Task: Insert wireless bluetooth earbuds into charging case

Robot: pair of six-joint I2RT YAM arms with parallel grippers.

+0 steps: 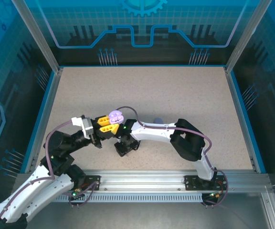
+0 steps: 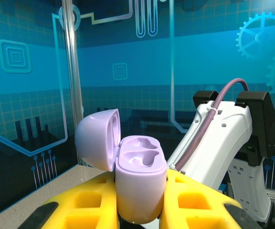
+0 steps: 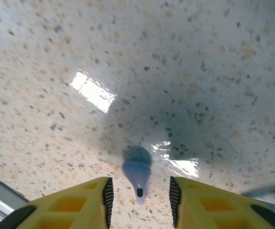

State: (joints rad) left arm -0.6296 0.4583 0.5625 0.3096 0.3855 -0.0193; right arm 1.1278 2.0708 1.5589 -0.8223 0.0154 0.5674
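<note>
1. Two arms meet near the middle of the table [image 1: 175, 95], their wrists close together in the top view.
2. The left gripper [image 2: 141, 200] is closed firmly on the lavender charging case [image 1: 115, 116], its yellow fingers [image 2: 87, 200] pressing the case body from both sides and holding it upright above the table.
3. The case's lid [image 2: 95, 138] is swung open to the left, and we see both wells [image 2: 140, 155] inside with nothing in them.
4. The right gripper [image 3: 141, 186] points down at the speckled surface with its jaws partly apart and gripping nothing.
5. One lavender earbud [image 3: 137, 171] lies on the table between those jaws, with a gap on either side and its stem pointing toward the wrist camera.
6. We cannot tell what the pale shape at the lower right edge of the right wrist view is.
</note>
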